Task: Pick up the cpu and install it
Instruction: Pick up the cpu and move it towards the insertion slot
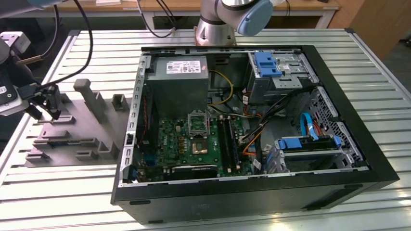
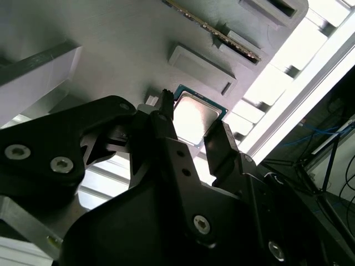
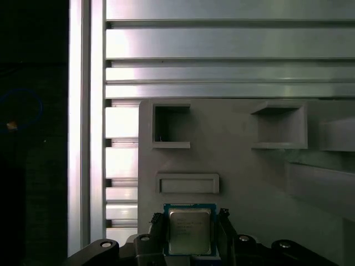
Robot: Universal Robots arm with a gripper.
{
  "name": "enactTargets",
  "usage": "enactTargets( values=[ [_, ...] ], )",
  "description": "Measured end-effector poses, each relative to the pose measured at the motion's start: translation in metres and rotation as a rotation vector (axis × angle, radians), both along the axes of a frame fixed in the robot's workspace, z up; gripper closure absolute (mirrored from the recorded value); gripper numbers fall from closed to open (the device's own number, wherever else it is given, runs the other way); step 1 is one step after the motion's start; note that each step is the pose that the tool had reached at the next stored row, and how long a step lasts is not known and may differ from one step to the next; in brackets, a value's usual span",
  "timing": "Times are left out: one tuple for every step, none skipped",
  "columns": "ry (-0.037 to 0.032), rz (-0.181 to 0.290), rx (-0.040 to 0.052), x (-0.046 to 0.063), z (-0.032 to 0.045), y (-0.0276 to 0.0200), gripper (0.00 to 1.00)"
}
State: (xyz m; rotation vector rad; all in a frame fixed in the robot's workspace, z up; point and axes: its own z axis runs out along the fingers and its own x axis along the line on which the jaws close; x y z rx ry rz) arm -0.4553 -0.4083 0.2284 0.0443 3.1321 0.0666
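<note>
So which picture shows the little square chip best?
The first wrist view: the cpu faces the camera squarely, its top in plain sight. The second wrist view shows it tilted, glaring and partly behind the gripper. In the exterior view it is too small to make out.

I count one counter (image 1: 372, 86), and on it one gray fixture plate (image 1: 70, 139) and one open computer case (image 1: 257, 190). Inside the case I make out one green circuit board (image 1: 172, 139), one power supply (image 1: 176, 82) and two blue drive brackets (image 1: 268, 64). I also count one gripper (image 1: 44, 109) and one cpu (image 3: 189, 230).
</note>
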Motion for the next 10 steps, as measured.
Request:
enactTargets(
  values=[
    [-0.0001,0.000,0.0000,0.0000,0.0002,0.0000,0.53],
    [-0.0001,0.000,0.0001,0.0000,0.0004,0.0000,0.53],
    [-0.0001,0.000,0.0001,0.0000,0.0007,0.0000,0.53],
    [0.0000,0.000,0.0000,0.0000,0.0009,0.0000,0.53],
    [0.0000,0.000,0.0000,0.0000,0.0011,0.0000,0.53],
    [-0.0001,0.000,0.0001,0.0000,0.0012,0.0000,0.53],
    [-0.0001,0.000,0.0000,0.0000,0.0014,0.0000,0.53],
    [0.0000,0.000,0.0000,0.0000,0.0016,0.0000,0.53],
    [0.0000,0.000,0.0000,0.0000,0.0017,0.0000,0.53],
    [-0.0001,0.000,0.0000,0.0000,0.0019,0.0000,0.53]
  ],
)
